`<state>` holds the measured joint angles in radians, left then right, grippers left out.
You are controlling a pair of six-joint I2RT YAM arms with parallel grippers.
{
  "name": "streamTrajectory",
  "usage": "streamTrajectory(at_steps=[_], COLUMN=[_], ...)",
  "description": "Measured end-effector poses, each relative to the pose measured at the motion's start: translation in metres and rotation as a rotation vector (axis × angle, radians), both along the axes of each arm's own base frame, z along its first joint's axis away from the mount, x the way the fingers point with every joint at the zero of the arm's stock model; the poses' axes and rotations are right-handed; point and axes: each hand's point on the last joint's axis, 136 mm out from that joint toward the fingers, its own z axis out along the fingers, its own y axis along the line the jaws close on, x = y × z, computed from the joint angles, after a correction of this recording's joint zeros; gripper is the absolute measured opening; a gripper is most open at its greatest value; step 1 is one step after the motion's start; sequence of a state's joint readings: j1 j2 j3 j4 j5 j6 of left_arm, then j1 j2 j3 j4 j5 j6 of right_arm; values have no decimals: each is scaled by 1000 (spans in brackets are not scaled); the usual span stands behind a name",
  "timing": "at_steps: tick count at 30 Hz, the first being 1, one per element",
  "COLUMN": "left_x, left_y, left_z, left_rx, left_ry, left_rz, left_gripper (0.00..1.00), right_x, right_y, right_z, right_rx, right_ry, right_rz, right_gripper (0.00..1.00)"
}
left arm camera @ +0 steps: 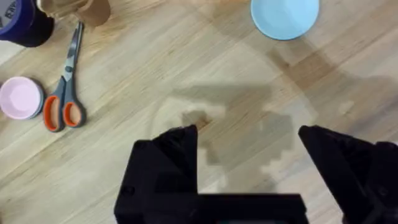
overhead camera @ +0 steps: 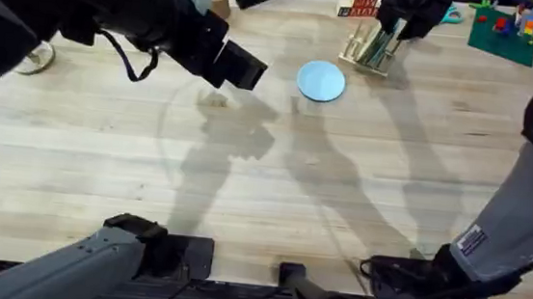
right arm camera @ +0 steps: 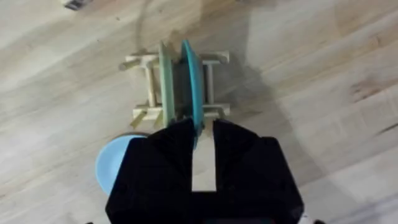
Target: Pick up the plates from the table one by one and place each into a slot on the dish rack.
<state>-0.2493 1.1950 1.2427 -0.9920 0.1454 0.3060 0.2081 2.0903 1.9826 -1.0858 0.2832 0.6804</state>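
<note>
Left gripper [left arm camera: 249,146] hangs high and close under the overhead camera, jaws wide and empty above bare tabletop [overhead camera: 102,154]. Beyond it the light blue plate [overhead camera: 322,80] lies flat, just beside the dish rack [overhead camera: 367,54] at the far edge. There the right gripper [right arm camera: 202,127] has narrow jaws opening around the turquoise plate [right arm camera: 191,81], upright in a slot beside another upright plate; step looks like seating and letting go, next a straight lift clear of the pegs, with open room nearer the bases.
</note>
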Motion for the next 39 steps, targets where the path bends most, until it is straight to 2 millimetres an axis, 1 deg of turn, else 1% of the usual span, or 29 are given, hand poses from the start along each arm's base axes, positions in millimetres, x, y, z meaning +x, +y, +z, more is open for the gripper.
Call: streamTrajectory(at_steps=[3, 6, 9, 11, 12, 13, 14, 16, 18, 19, 22, 26, 32, 39], left_x=[1, 1, 1, 1, 1, 1, 1, 1, 1, 1, 1, 1, 1, 1], left_y=[2, 2, 2, 2, 3, 3, 3, 3, 3, 3, 3, 2, 2, 2], left_z=[0, 0, 0, 0, 0, 0, 0, 0, 0, 0, 0, 0, 0, 0], left_rx=[9, 10, 12, 12, 12, 12, 12, 12, 12, 12, 11, 7, -2, -14], left_ry=[-2, -3, -3, -3, -3, -3, -3, -3, -3, -3, -3, -1, 4, 10], left_rz=[7, 7, 9, 9, 9, 9, 9, 9, 9, 10, 11, 16, 31, 45], left_gripper=[993, 993, 993, 993, 992, 993, 993, 993, 993, 993, 993, 993, 993, 993], right_x=[-6, -9, -17, -21, -23, -25, -28, -36, -48, -54, -70, -88, -116, -141], right_y=[-1, -2, -3, -4, -5, -5, -6, -8, -10, -11, -15, -18, -24, -30], right_z=[2, 9, 25, 44, 55, 68, 80, 101, 118, 124, 135, 138, 141, 157], right_rx=[-5, -6, -5, 2, 6, 12, 16, 20, 23, 22, 20, 13, -1, 1], right_ry=[24, 30, 23, -8, -28, -56, -81, -119, -136, -138, -132, -95, -29, -49], right_rz=[0, 0, 0, 0, 0, 1, 2, 12, 15, 17, 21, 22, 22, 27], right_gripper=[208, 209, 213, 272, 323, 401, 538, 772, 896, 922, 954, 991, 989, 992])
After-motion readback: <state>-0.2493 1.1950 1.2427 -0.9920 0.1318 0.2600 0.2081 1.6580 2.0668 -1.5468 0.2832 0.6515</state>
